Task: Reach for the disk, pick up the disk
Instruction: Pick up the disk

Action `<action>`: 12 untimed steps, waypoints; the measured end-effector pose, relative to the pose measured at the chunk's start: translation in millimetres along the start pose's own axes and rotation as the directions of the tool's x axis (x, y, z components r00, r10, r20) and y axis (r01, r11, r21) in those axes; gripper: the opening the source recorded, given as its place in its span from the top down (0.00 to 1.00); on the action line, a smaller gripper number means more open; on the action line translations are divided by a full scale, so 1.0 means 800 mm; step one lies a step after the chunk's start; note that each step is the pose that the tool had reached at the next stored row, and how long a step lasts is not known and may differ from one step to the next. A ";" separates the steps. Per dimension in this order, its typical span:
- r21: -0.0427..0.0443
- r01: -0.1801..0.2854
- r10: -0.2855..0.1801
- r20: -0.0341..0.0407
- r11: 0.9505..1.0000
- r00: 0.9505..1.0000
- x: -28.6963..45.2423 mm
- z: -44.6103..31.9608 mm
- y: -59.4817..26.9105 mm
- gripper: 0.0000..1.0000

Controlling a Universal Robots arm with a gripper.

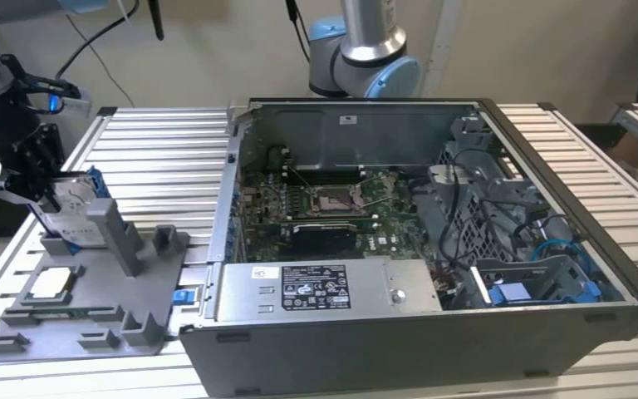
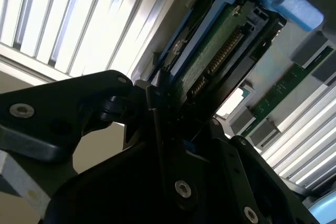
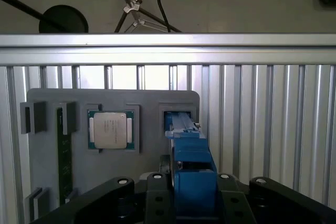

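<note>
One disk (image 1: 72,212) is between the fingers (image 3: 157,195) of my claw (image 1: 26,170), at the exterior view's left, well apart from the open computer case (image 1: 408,349) that fills the middle of the bench (image 1: 164,158). The claw is clamped on it: in the first wrist view a black finger lies against each side of the blue rail (image 3: 191,171), with no gap showing. The disk stands on edge, leaning a little, white label facing the exterior camera and a blue rail along its far edge. Its lower end meets the far corner of the grey holder (image 1: 86,320); whether it still sits in the slot there or is just clear of it I cannot tell. In the second wrist view the disk's (image 2: 210,61) green circuit board and connector row run away from the claw, framed by blue plastic. On the same holder a square silver chip (image 3: 110,130) lies flat in its own recess, just beside the disk's slot, and a green memory stick (image 3: 64,156) lies in a narrow channel on the chip's other side (both are untouched). The slatted aluminium bench carries the holder and the case side by side. A second arm's (image 1: 364,58) grey and blue base rises behind the case.
</note>
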State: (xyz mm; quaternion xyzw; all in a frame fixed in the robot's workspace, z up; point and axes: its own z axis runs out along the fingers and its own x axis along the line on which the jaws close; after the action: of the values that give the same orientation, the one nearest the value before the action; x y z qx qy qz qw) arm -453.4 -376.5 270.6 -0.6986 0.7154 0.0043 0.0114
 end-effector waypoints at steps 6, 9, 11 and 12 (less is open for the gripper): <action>0.000 0.000 0.000 0.000 1.000 1.000 0.0000 0.0001 0.000 1.00; 0.000 0.000 0.000 0.000 1.000 1.000 0.0000 0.0001 0.000 1.00; 0.000 0.000 0.000 0.000 1.000 1.000 0.0000 0.0002 0.000 1.00; 0.000 0.000 0.000 0.000 1.000 1.000 0.0000 0.0002 0.000 1.00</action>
State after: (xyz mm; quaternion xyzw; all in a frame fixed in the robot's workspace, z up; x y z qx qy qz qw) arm -453.4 -376.5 270.5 -0.6986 0.7154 0.0043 0.0114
